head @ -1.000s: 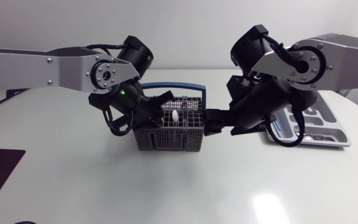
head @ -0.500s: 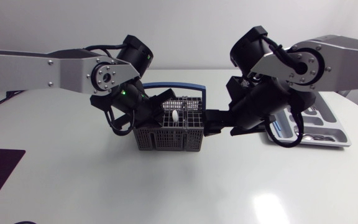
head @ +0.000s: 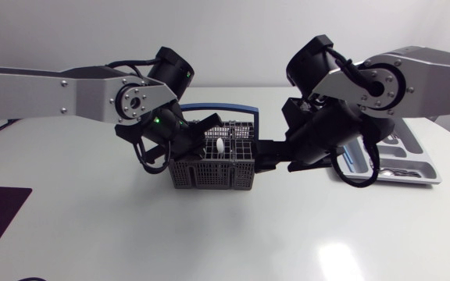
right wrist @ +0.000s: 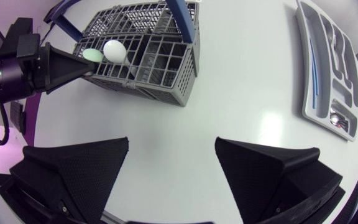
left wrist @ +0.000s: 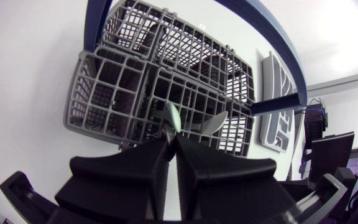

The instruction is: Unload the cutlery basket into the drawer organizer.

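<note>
The cutlery basket (head: 209, 170) stands upright mid-surface (head: 233, 234), its long axis running from one arm towards the other, with a blue hoop handle (head: 217, 109) arching over it. It is a grey plastic lattice of square compartments. A pale green spoon (left wrist: 171, 117) and a white spoon (right wrist: 114, 49) stand in it, smooth oval bowls up. The left end effector (left wrist: 169, 142) reaches over the basket, its matte wedge fingers nearly together and apparently pinching the green spoon's bowl. The right end effector (right wrist: 171, 142) hangs beside the basket's far end, fingers wide apart, holding nothing. The grey drawer organizer (right wrist: 325, 93) lies well apart beyond the right arm
</note>
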`<action>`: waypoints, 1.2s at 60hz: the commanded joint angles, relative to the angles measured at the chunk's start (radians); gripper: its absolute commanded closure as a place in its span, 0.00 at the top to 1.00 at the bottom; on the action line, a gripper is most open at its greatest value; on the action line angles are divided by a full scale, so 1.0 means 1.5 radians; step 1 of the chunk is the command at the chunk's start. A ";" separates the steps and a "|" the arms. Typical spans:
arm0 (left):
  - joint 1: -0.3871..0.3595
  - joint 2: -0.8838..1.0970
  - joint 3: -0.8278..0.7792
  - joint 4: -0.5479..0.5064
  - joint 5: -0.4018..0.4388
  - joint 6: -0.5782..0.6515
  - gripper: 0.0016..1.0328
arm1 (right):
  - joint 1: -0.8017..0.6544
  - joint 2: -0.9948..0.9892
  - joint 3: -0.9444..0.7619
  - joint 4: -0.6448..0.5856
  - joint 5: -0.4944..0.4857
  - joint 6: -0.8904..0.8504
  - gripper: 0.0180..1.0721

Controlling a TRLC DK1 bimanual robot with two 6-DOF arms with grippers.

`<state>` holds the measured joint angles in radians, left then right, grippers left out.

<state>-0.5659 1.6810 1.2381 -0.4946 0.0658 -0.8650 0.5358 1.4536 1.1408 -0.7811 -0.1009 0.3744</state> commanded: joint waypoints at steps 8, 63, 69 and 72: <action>-0.005 -0.024 -0.025 0.006 -0.006 -0.010 0.04 | 0.006 0.013 -0.021 0.001 0.007 0.017 0.95; -0.013 -0.167 0.004 -0.032 0.034 -0.005 0.04 | 0.019 -0.005 -0.033 -0.001 0.011 0.017 0.95; -0.014 -0.182 0.002 -0.035 0.034 -0.005 0.04 | 0.019 -0.013 -0.034 0.001 0.019 0.014 0.95; -0.015 -0.190 0.003 -0.036 0.034 -0.005 0.04 | 0.019 -0.018 -0.035 0.002 0.020 0.013 0.95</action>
<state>-0.5793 1.4273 1.2255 -0.5343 0.1051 -0.8646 0.5556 1.4509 1.1122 -0.7807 -0.0803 0.3744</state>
